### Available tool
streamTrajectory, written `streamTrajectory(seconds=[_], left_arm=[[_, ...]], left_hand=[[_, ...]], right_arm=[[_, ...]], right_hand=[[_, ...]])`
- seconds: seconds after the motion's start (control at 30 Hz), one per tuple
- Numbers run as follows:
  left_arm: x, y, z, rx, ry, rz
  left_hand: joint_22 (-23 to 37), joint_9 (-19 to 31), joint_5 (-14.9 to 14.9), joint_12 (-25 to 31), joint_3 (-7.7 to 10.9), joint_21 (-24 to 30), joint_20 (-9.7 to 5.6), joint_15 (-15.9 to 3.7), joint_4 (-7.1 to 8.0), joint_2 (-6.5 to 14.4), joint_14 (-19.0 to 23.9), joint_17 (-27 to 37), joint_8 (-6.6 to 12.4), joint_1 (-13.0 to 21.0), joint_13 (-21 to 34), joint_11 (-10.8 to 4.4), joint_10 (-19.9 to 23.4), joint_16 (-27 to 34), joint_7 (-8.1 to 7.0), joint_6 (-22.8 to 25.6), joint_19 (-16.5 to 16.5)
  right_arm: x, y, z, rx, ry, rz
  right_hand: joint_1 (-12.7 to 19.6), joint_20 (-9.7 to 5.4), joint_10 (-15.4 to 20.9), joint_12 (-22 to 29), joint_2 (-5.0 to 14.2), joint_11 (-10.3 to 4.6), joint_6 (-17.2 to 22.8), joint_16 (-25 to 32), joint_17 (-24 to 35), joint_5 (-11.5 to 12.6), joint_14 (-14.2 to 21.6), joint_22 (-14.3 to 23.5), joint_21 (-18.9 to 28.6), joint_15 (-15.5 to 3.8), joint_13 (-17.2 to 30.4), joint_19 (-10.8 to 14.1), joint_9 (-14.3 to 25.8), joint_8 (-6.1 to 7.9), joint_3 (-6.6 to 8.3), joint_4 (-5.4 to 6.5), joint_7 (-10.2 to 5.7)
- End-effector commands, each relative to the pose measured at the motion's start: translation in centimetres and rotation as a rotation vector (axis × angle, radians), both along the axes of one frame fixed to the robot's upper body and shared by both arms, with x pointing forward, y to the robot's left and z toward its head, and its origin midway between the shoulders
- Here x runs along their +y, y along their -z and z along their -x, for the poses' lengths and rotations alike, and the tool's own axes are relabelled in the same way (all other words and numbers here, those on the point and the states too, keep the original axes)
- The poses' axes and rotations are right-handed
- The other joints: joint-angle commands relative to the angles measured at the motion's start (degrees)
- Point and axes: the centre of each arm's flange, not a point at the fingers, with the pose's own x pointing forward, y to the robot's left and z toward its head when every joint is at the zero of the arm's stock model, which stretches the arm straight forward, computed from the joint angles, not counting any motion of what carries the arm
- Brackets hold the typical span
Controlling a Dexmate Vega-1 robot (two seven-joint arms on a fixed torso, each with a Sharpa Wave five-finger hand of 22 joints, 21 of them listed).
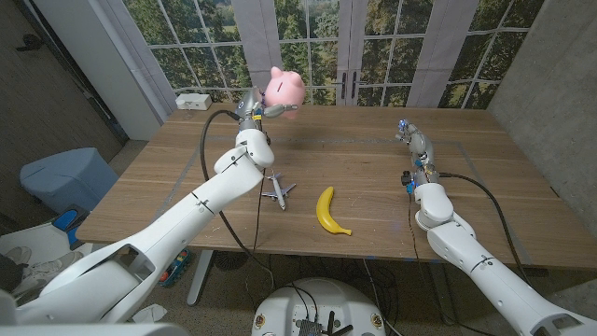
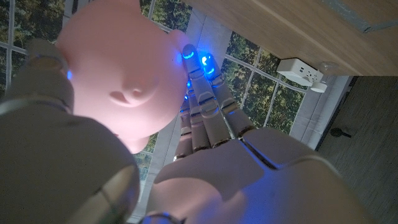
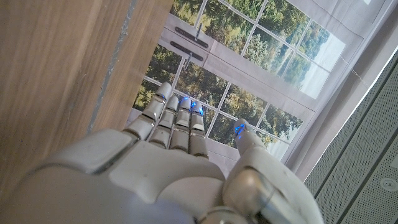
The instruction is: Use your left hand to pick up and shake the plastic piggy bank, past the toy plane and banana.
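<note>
Holding the pink plastic piggy bank [image 1: 284, 90] up off the wooden table [image 1: 373, 159] in my left hand [image 1: 254, 108], I am gripping it at the far left-centre of the tabletop, with the window panes behind it; in the left wrist view the fingers [image 2: 200, 106] are wrapping around its rounded body [image 2: 118, 68], the thumb side pressing from the other flank. Nearer to me, the toy plane [image 1: 276, 191] is lying on the boards just beside my left forearm, and the banana [image 1: 328, 211] is resting a little to its right, both well short of the bank, so I am judging the reach past them done and the lift made. What I am facing now is the shake itself: short back-and-forth swings of the wrist while keeping the grip firm. Further right, my right hand [image 1: 413, 140] is waiting by the table's right side, holding nothing, its fingers [image 3: 174, 121] reaching out fairly straight and close together.
</note>
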Motion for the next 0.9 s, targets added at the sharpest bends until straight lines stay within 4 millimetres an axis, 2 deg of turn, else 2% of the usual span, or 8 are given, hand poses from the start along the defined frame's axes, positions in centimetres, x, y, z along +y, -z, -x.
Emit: streamTrajectory(seconds=[0.03,0.27,0.4,0.63,0.9], left_arm=[[0.5,-1.0,-0.5,0.055,0.285,-0.066],[0.8,-1.7,-1.4,0.134,0.619,-0.01],[1.0,-2.0,-1.9,0.161,0.749,0.017],[1.5,-1.8,-2.6,0.195,0.901,0.121],[1.9,-1.6,-2.9,0.207,0.939,0.156]], left_hand=[[-0.04,0.34,0.49,0.07,0.49,0.3,-1.92,-9.63,0.12,27.67,3.96,0.09,0.15,27.72,0.28,-19.63,20.37,-0.32,-13.39,25.78,-0.45],[-0.05,0.4,0.48,-0.04,0.51,0.42,-2.25,-9.66,0.13,27.66,3.8,0.13,0.2,27.67,0.44,-19.66,20.35,-0.49,-13.69,25.88,-0.75],[-0.05,0.4,0.47,-0.13,0.51,0.5,-2.23,-9.67,0.13,27.66,3.78,0.17,0.2,27.64,0.47,-19.66,20.27,-0.53,-13.67,25.89,-0.87],[-0.05,0.32,0.42,-0.19,0.47,0.7,-2.25,-9.69,0.09,27.59,3.75,0.26,0.21,27.65,0.59,-19.68,20.38,-0.59,-13.65,26.09,-0.96],[-0.06,0.25,0.38,-0.3,0.39,0.94,-2.24,-9.69,0.03,27.46,3.84,0.42,0.17,27.7,0.66,-19.68,20.49,-0.57,-13.61,26.17,-1.05]], right_arm=[[-0.3,0.2,0.1,0.006,0.007,-0.009],[-0.3,0.2,0.1,0.005,0.009,-0.009],[-0.3,0.2,0.0,0.005,0.008,-0.008],[-0.2,0.2,-0.1,0.006,0.007,-0.006],[-0.2,0.0,-0.3,0.006,0.008,-0.007]], right_hand=[[0.34,-0.24,0.35,-0.13,-0.14,-0.06,0.09,-0.17,0.34,0.34,0.23,0.06,-0.04,0.04,0.27,0.5,0.19,-0.1,0.17,0.25,-0.02],[0.35,-0.23,0.36,-0.13,-0.14,-0.02,0.1,-0.19,0.34,0.34,0.23,0.06,-0.1,-0.01,0.28,0.53,0.19,-0.09,0.16,0.26,0.0],[0.36,-0.25,0.33,-0.15,-0.12,-0.03,0.09,-0.2,0.35,0.34,0.25,0.06,-0.14,0.02,0.28,0.54,0.19,-0.09,0.16,0.27,0.06],[0.36,-0.26,0.33,-0.16,-0.12,-0.06,0.07,-0.24,0.36,0.34,0.25,0.06,-0.24,0.09,0.29,0.56,0.19,-0.1,0.16,0.28,-0.02],[0.36,-0.33,0.29,-0.19,-0.13,-0.11,0.09,-0.3,0.38,0.33,0.25,0.07,-0.39,-0.08,0.29,0.58,0.19,-0.1,0.14,0.3,-0.09]])
